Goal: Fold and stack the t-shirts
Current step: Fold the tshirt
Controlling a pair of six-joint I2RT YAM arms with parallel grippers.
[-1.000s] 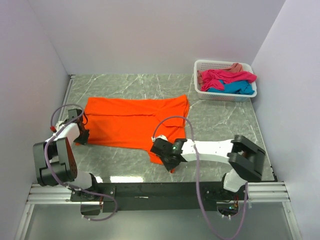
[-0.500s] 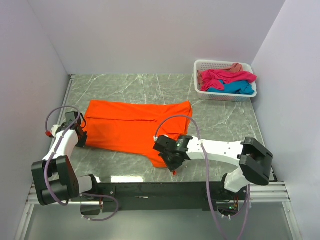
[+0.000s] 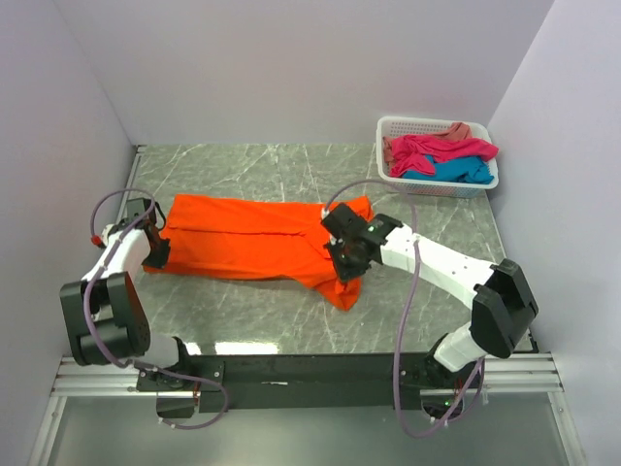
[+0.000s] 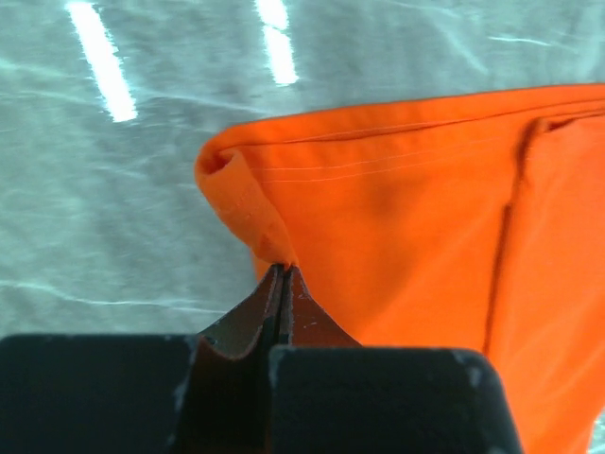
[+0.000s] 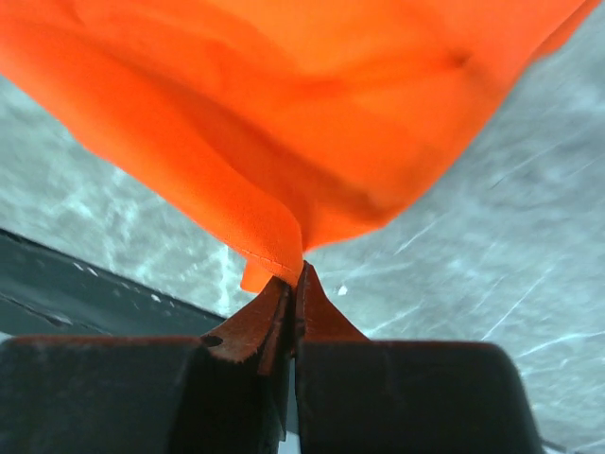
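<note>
**Top external view: thin corner grips could let the fold slip or skew**

The bright orange cloth t-shirt (image 3: 243, 243) lies as a long band on the grey marbled table (image 3: 252, 175), running from 9 o'clock to the centre. The left gripper (image 3: 155, 254) is clamped fully closed on its 9 o'clock corner; the right gripper (image 3: 347, 260) is pinched just as tight on the corner at the shirt's 4 o'clock, and the cloth drapes from it. Both wrist views show only a thin lip of hem between the jaws; a sharp pull could free it and drop the fold. If the arms travel unevenly the edges would likely skew; drag on the table may bunch the lower layer. The white slotted plastic basket (image 3: 393, 175) at 1 o'clock holds the magenta pink tee (image 3: 437, 149), the turquoise blue tee (image 3: 456, 172) and the salmon pink tee (image 3: 458, 129).
</note>
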